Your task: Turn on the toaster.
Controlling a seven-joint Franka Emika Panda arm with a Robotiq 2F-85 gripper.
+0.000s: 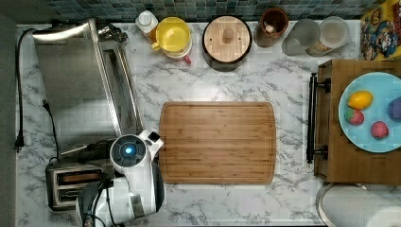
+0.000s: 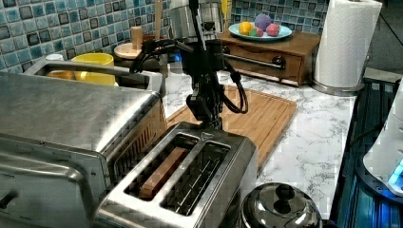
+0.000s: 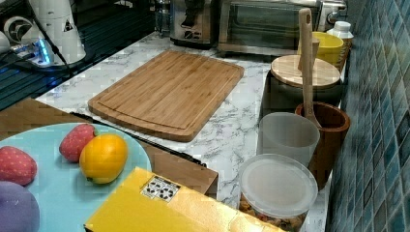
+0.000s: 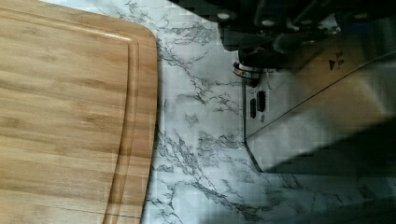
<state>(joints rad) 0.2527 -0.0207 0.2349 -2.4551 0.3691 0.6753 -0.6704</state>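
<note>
The toaster (image 2: 199, 183) is a small brushed-steel box with two long top slots; a brown slice (image 2: 164, 171) sits in the slot nearer the big oven. It stands at the top view's lower left (image 1: 71, 184). My gripper (image 2: 209, 116) hangs down at a slight tilt at the toaster's end that faces the cutting board, close above its top edge. In the wrist view the toaster's end face (image 4: 317, 102) lies right below the gripper's dark body, with a round knob (image 4: 246, 71) at the upper corner. The right view shows the gripper (image 3: 188, 20) in front of the toaster (image 3: 198, 21).
A large steel toaster oven (image 1: 80, 85) stands right beside the toaster. The wooden cutting board (image 1: 217, 142) lies in the middle of the marble counter. A shiny pot lid (image 2: 280, 206), a paper towel roll (image 2: 344, 42) and a wooden drawer box (image 1: 354, 161) with a fruit plate are around.
</note>
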